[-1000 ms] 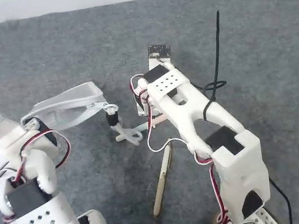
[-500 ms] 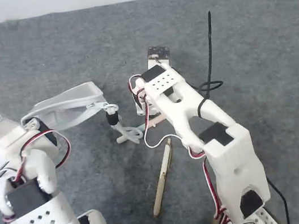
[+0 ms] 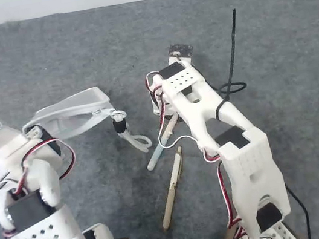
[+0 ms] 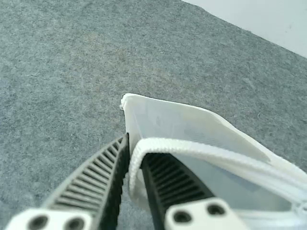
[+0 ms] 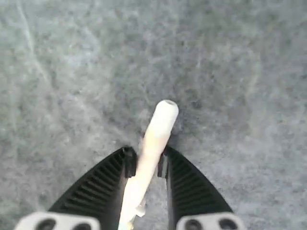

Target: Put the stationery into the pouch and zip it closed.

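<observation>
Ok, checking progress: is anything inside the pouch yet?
Near the rim the left claw grips, the pouch looks empty. Its far end is covered by its own fabric.

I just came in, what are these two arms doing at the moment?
The left gripper is shut on the rim of the white pouch. The right gripper is shut on a white pen. A beige pen lies on the grey table between the arms, not yet in the pouch.
</observation>
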